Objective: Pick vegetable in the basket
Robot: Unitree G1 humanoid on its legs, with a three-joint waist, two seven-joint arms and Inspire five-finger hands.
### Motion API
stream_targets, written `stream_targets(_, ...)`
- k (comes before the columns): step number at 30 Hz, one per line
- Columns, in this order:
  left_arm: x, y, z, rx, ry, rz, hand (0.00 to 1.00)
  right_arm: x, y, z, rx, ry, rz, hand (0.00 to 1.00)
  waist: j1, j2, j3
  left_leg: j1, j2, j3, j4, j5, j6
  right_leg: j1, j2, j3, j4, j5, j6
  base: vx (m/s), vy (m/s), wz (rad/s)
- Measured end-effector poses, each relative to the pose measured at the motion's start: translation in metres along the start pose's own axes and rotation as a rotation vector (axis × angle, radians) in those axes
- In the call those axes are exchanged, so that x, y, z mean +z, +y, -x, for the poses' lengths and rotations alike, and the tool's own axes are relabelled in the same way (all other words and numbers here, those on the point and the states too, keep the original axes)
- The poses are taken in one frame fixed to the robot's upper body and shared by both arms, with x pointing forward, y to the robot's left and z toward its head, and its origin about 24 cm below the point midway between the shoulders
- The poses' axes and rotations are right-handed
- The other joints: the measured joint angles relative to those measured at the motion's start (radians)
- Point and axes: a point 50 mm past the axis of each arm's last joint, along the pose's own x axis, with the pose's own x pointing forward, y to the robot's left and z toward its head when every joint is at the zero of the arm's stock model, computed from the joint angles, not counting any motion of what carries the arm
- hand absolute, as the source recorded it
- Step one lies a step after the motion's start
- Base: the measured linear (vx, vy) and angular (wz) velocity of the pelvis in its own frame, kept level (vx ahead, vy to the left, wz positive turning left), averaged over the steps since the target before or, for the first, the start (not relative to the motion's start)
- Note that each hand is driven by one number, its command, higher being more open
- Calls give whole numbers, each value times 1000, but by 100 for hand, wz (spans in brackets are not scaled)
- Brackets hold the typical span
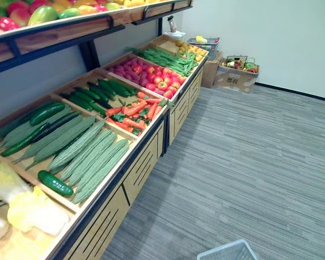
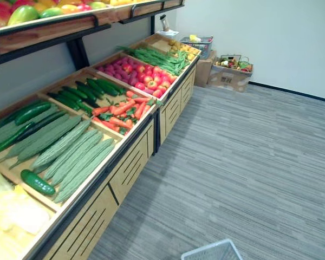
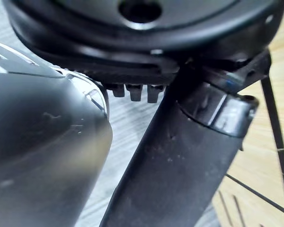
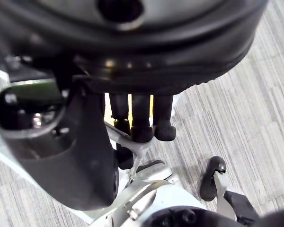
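Observation:
A pale wire basket (image 1: 227, 252) shows its rim low down on my right side, over the grey floor. My right hand (image 4: 146, 56) hangs above the floor with its fingers (image 4: 142, 124) curled round a white bar, the basket's handle (image 4: 138, 145), and the thumb (image 4: 71, 156) beside it. On my left, a wooden stand holds vegetables: a loose cucumber (image 1: 54, 183), long ridged gourds (image 1: 89, 154), carrots (image 1: 135, 111), dark cucumbers (image 1: 104, 89) and green beans (image 1: 165, 58). My left hand (image 3: 132, 42) hangs idle and relaxed beside the stand's wooden front (image 3: 270, 156), holding nothing.
Pale cabbages (image 1: 35, 211) lie in the nearest bin and red fruit (image 1: 149, 73) in a far one. An upper shelf (image 1: 70, 32) carries mangoes. A cardboard box (image 1: 235, 77) and a wire basket (image 1: 206, 43) stand by the far wall. Grey floor (image 1: 249, 162) stretches to the right.

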Motion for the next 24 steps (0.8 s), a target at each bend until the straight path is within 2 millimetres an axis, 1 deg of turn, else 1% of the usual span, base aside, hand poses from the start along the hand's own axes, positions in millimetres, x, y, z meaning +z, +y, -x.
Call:
stream_targets(1,-3,-1,0,-3,1,23,100,2,-1,0,-5,-2,5,0,2,0,0,-17,-23,-64,5,-12,-1,16,4,21,-11,1,1,62,-69,-98)
stream_targets(2,-5,-5,0,-13,-20,47,100,5,-3,1,-12,-3,22,0,9,-2,0,-34,-49,-111,-24,-20,-9,34,8,42,-30,5,6,43,7,-86)
stream_targets(5,-5,-7,0,-29,-30,70,100,7,-5,1,-11,0,39,0,13,-3,-3,-60,-79,-167,-177,-17,-5,55,13,59,-64,12,16,32,10,-61)
stream_targets(6,-5,-8,0,-40,-31,70,100,7,-6,1,-11,0,50,0,13,-2,-7,-86,-97,-218,-285,-1,8,56,12,67,-77,15,21,31,18,-35)
stream_targets(7,-4,-8,0,-42,-31,72,100,6,-6,1,-13,1,51,0,13,-3,-8,-93,-107,-245,-320,10,7,57,11,76,-82,16,23,59,37,-39)
stream_targets(8,-4,-7,0,-41,-31,73,100,5,-8,2,-18,3,59,0,17,-7,-14,-105,-128,-283,-356,47,3,57,2,94,-84,18,26,88,55,-32)
stream_targets(9,-6,-6,0,-38,-27,72,100,5,-9,2,-20,-1,88,0,19,-5,-20,-103,-147,-314,-389,78,2,56,-6,107,-82,19,28,134,88,-33)
stream_targets(10,-8,-7,0,-38,-20,71,100,6,-11,2,-21,-9,92,0,18,4,-27,-98,-155,-328,-407,112,0,56,-7,115,-78,18,33,136,98,-25)
stream_targets(11,-10,-8,0,-38,-13,74,100,8,-12,2,-22,-16,95,0,18,13,-32,-88,-157,-328,-420,152,5,54,-6,123,-72,16,37,166,148,-25)
stream_targets(12,-12,-7,0,-33,-6,78,100,8,-11,2,-19,-22,99,0,19,12,-34,-69,-166,-319,-434,171,4,55,-15,138,-60,12,44,149,149,-24)
stream_targets(13,-12,-6,0,-32,-2,69,100,9,-10,2,-17,-34,104,0,15,14,-44,-46,-181,-311,-462,174,6,56,-31,144,-52,7,51,193,224,-18)
stream_targets(14,-12,-7,0,-34,2,63,100,10,-11,2,-17,-44,99,0,11,11,-55,-32,-197,-305,-489,180,16,54,-45,147,-52,5,56,114,146,-8)
stream_targets(16,-11,-10,-1,-44,5,51,100,9,-8,2,-10,-44,106,0,7,9,-66,-19,-217,-302,-522,187,27,53,-62,148,-53,4,69,151,190,0)
stream_targets(19,-10,-16,-3,-64,11,7,100,8,-6,2,6,-41,111,0,5,11,-67,-13,-245,-304,-536,189,29,52,-88,149,-53,-2,89,116,160,3)
stream_targets(21,-10,-17,-3,-65,12,16,100,10,-7,2,3,-48,115,0,4,14,-69,-13,-258,-305,-545,193,35,51,-101,148,-56,-4,101,69,95,3)
stream_targets(22,-7,-17,-4,-72,5,-17,100,21,29,0,80,-74,177,0,13,-20,-75,-11,-285,-319,-621,224,81,87,-103,137,-206,92,129,0,0,0)
stream_targets(24,-7,-18,-4,-72,5,-17,100,21,29,0,80,-74,177,0,13,-20,-75,-11,-285,-319,-621,224,81,87,-103,137,-206,92,129,0,0,0)
